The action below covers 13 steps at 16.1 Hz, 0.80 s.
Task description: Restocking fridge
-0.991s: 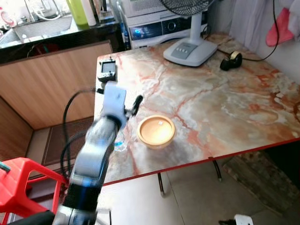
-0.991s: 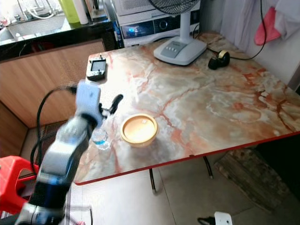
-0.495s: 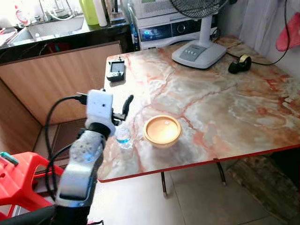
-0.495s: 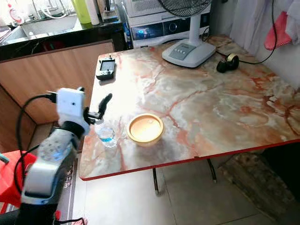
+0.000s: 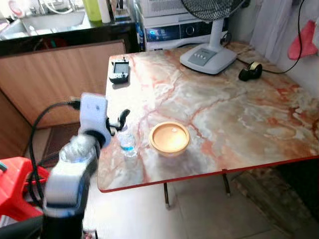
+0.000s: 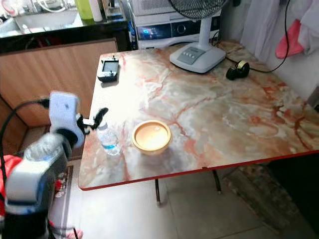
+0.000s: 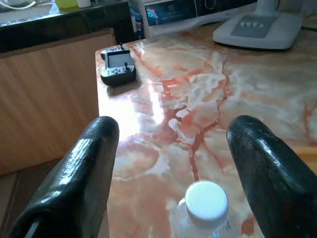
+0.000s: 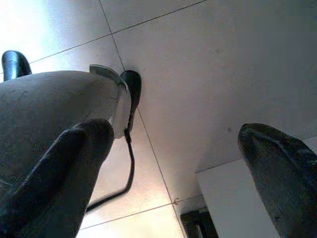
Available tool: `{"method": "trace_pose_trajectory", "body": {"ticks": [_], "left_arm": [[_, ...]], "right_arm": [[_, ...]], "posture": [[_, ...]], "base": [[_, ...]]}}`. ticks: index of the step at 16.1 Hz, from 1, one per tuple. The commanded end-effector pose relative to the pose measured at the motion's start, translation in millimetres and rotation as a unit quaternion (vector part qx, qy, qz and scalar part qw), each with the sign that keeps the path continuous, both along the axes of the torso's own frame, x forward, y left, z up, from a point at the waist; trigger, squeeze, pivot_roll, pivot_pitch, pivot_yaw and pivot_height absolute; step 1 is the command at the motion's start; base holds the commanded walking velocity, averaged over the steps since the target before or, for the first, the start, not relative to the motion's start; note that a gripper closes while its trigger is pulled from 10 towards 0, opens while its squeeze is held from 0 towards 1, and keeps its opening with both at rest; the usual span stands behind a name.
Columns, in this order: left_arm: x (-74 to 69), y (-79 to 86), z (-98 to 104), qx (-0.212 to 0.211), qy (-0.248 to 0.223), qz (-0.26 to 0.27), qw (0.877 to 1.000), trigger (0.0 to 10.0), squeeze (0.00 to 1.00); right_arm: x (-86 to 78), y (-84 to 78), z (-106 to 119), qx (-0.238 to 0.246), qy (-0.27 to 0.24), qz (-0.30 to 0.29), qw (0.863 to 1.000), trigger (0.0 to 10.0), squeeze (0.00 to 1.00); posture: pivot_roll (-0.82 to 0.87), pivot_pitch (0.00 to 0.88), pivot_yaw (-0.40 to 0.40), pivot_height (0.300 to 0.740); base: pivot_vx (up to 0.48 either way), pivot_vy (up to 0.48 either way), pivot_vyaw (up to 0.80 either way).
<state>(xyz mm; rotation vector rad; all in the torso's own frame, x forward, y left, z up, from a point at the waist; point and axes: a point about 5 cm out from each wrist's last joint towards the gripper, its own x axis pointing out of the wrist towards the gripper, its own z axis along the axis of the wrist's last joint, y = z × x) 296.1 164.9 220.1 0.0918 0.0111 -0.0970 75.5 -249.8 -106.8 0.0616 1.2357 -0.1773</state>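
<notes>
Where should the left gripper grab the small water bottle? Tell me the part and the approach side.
Grip the water bottle around its body just below the white cap, coming in level from the table's near-left edge. It stands upright, and the open left gripper is not yet around it.

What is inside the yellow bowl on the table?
The yellow bowl on the marble table looks empty: its pale orange inside shows, with one small bright spot, perhaps a reflection. The table under it is bare.
</notes>
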Motion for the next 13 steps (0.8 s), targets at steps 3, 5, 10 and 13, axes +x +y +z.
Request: {"method": "trace_pose_trajectory", "body": {"ticks": [3, 5, 10, 13], "left_arm": [[7.8, -1.9, 7.7, -0.011, 0.023, -0.021, 0.999, 10.0, 0.00], [11.2, -5.1, 6.8, -0.009, 0.042, -0.037, 0.998, 10.0, 0.00], [15.1, 3.4, 6.1, 0.019, 0.100, -0.022, 0.995, 10.0, 0.00], [11.9, 7.3, 4.2, 0.021, 0.115, -0.024, 0.993, 10.0, 0.00]], "right_arm": [[-1.2, -2.2, 0.4, -0.005, 0.002, 0.004, 1.000, 10.0, 0.00], [0.1, -2.6, 0.7, -0.006, 0.000, 0.004, 1.000, 10.0, 0.00], [1.6, -2.5, 1.1, -0.004, -0.006, -0.003, 1.000, 10.0, 0.00], [0.4, -1.1, 0.8, -0.008, -0.019, -0.012, 1.000, 10.0, 0.00]], "posture": [[0.19, 0.000, -0.008, 0.740], [0.18, 0.000, -0.008, 0.740], [0.19, 0.000, -0.005, 0.740], [0.20, 0.000, 0.011, 0.740]], "base": [[0.000, 0.000, 0.00], [0.000, 0.000, 0.00], [0.000, 0.000, 0.00], [0.000, 0.000, 0.00]]}}
